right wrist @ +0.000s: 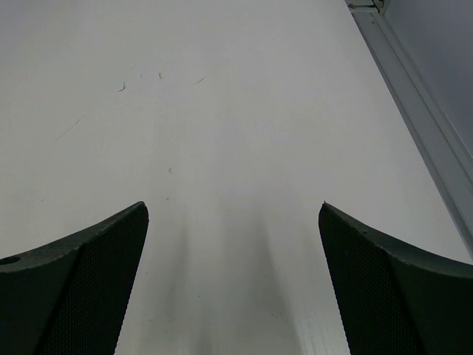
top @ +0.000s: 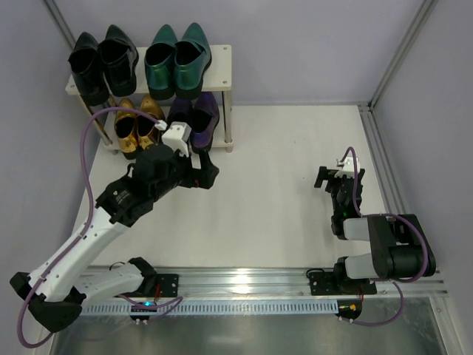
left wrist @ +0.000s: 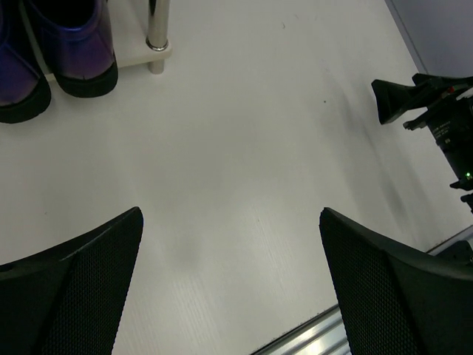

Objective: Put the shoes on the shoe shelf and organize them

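Shelf (top: 222,55): upper left of the top view, against the back wall, two tiers, all four pairs on it.
Black pair (top: 103,59): top tier, left half, side by side, toes toward the wall.
Green pair (top: 177,59): top tier, right half, just beside the black pair.
Gold pair (top: 138,122): lower tier, left half, under the black pair, partly hidden by the top board.
Purple pair (top: 199,115): lower tier, right half; in the left wrist view its heels fill the upper left corner, next to a metal leg (left wrist: 157,29).
Left gripper (left wrist: 230,214): fingers spread wide, nothing between them, above bare table (top: 281,148) just in front of the purple pair.
Right gripper (right wrist: 233,207): fingers wide apart, holding nothing, at the right of the top view, well apart from the shelf.
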